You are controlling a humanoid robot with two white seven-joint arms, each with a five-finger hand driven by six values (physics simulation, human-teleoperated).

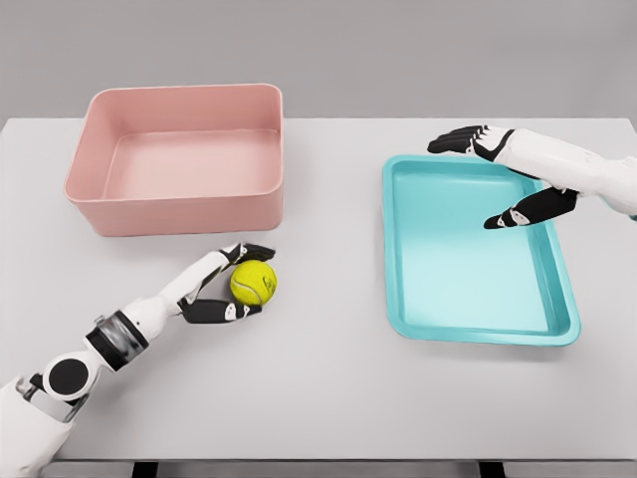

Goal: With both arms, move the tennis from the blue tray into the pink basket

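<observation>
**Yellow-green ball out of the tray, held in the left hand beside the basket**

Yellow-green and fuzzy-looking, the tennis ball (pixel 253 282) sits low over the grey table (pixel 328 388), just in front of the pink basket (pixel 177 211) and well apart from the blue tray (pixel 567 319), which lies bare to the right. The left hand (pixel 227 284) wraps the ball from its left side: dark fingers curl over the top and a thumb passes underneath, so the ball is pinched between them. Whether the ball is touching the table or lifted just clear of it cannot be told from the head view.

The right hand (pixel 498 179) hovers above the tray's far right corner, fingers spread and relaxed, holding nothing.

As a judgement, the ball should handle easily: light, slightly springy, with a felt skin that gives the fingertips friction. Its roundness is the only trouble, since a shallow pinch near one pole could let it squirt out and roll. Holding it across the widest part, fingers and thumb on opposite sides as the left hand appears to do, looks safest. What seems left is to raise it over the basket's near wall and let go inside; the ball may bounce a little on the hard floor of the basket.
</observation>
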